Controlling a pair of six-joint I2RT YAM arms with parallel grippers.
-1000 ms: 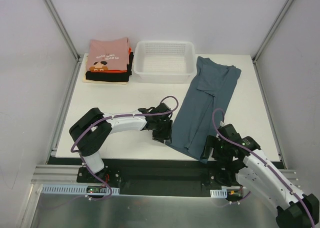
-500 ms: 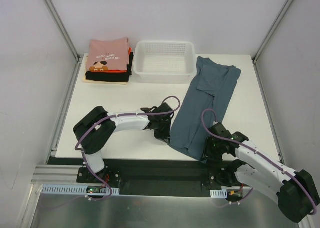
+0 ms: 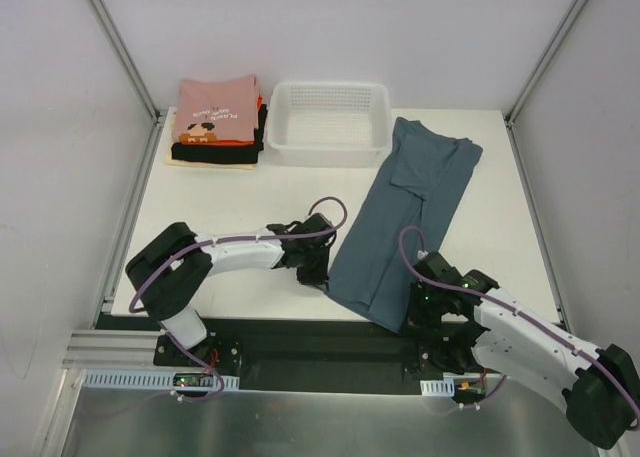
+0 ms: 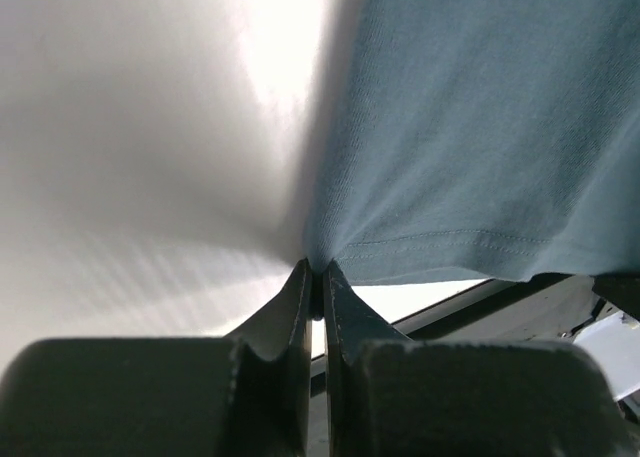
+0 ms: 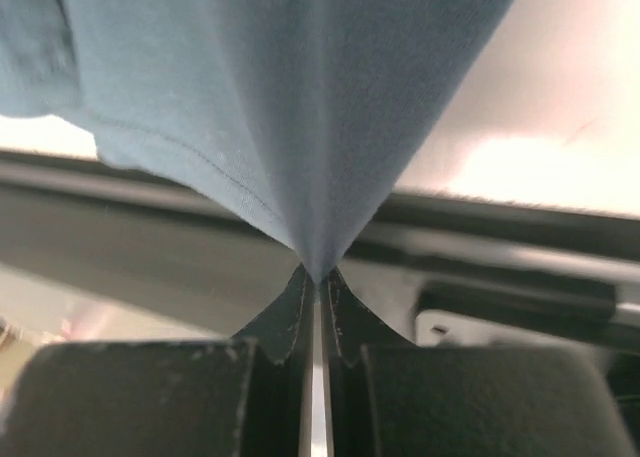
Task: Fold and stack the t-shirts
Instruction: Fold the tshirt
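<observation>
The blue-grey t-shirt (image 3: 405,207) lay long and flat on the right half of the white table (image 3: 240,192). Its far end was just beside the white basket (image 3: 328,127). Its near end reached the front edge of the table.

The left gripper (image 3: 318,274) was squeezed tight on the near left corner of that shirt. In the left wrist view, its 2 fingers (image 4: 290,317) pinched the cloth right by the stitched hem, and the cloth pulled into a little point there.

The right gripper (image 3: 414,312) was squeezed tight on the near right corner of the same shirt. In the right wrist view, the cloth came to a point between its 2 fingers (image 5: 345,322). So each arm held 1 near corner, and the near hem ran between the 2 grippers.

At the far left of the table sat a stack of folded t-shirts (image 3: 215,127). The pink shirt (image 3: 215,107) with a print was on top. The orange-red shirt (image 3: 262,105) peeked out on the right side. The black shirt (image 3: 215,152) lay lower down, and the cream shirt (image 3: 205,165) was at the bottom. The stack was just left of the basket, but I could not tell if they touched.
</observation>
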